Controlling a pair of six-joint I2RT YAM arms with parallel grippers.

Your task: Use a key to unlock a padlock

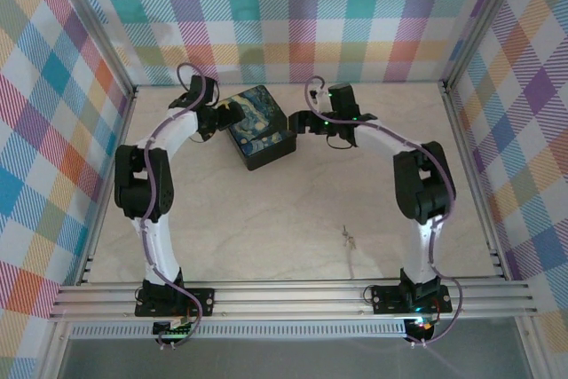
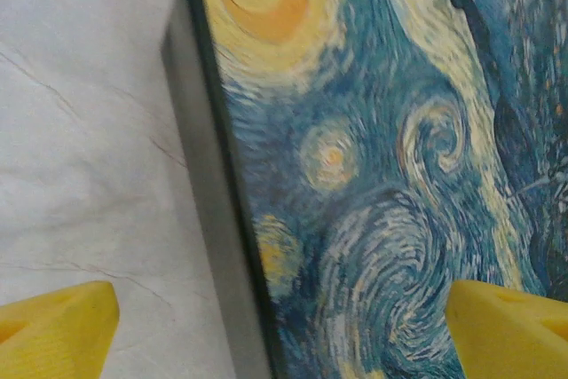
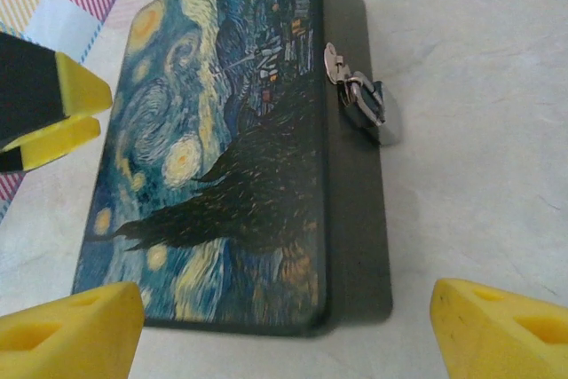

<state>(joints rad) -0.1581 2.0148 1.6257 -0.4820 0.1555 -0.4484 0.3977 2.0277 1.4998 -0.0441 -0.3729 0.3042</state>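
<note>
Hanging on the tin, padlock ahead of the right jaws, spread wide, left jaws wide too, key well apart.

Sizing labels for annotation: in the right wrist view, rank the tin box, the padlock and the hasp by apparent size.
1. tin box, by far the largest.
2. padlock.
3. hasp, slightly smaller; they overlap, so that gap is unsure.

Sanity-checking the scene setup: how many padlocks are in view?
1. The padlock hangs from the hasp on the tin box, on its dark side wall, seen from the right wrist. The box's far sides are hidden, so another can't be ruled out.
</note>
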